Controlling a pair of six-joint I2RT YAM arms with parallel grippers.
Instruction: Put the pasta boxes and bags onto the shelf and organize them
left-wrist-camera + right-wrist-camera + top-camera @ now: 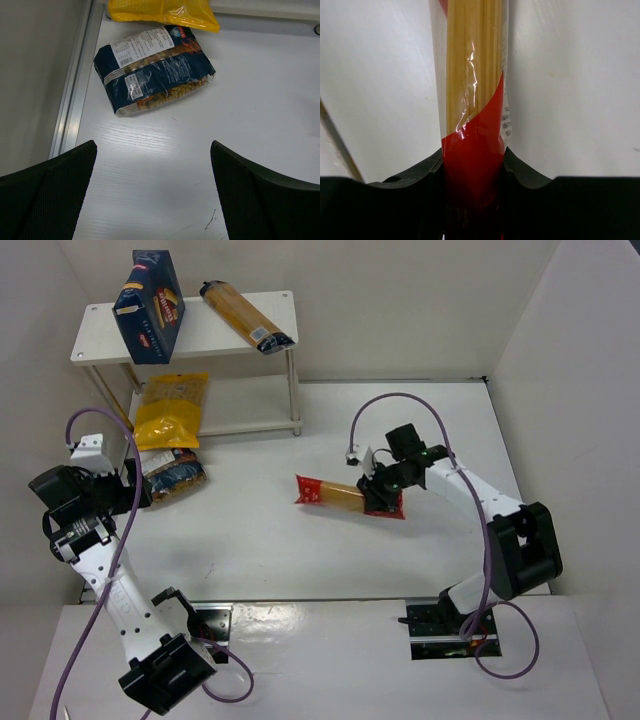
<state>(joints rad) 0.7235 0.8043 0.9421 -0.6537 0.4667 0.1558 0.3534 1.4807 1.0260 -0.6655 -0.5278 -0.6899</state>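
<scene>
From above, the white shelf (230,335) stands at eleven o'clock. The blue box (148,305) is upright on its top board, left of the clear spaghetti bag (245,317), and the yellow pouch (172,410) sits at the lower board's left end. Through the left wrist camera, the left gripper (140,485) is spread wide, with the dark blue bag (172,472) lying untouched at twelve o'clock (on the table (300,560)). Through the right wrist camera, the right gripper (383,492) clamps the red spaghetti bag (335,493) by its red end.

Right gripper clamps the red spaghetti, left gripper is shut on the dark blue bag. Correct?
No: the left gripper is open, short of the dark blue bag, per the left wrist view. The right gripper does clamp the red spaghetti.
</scene>
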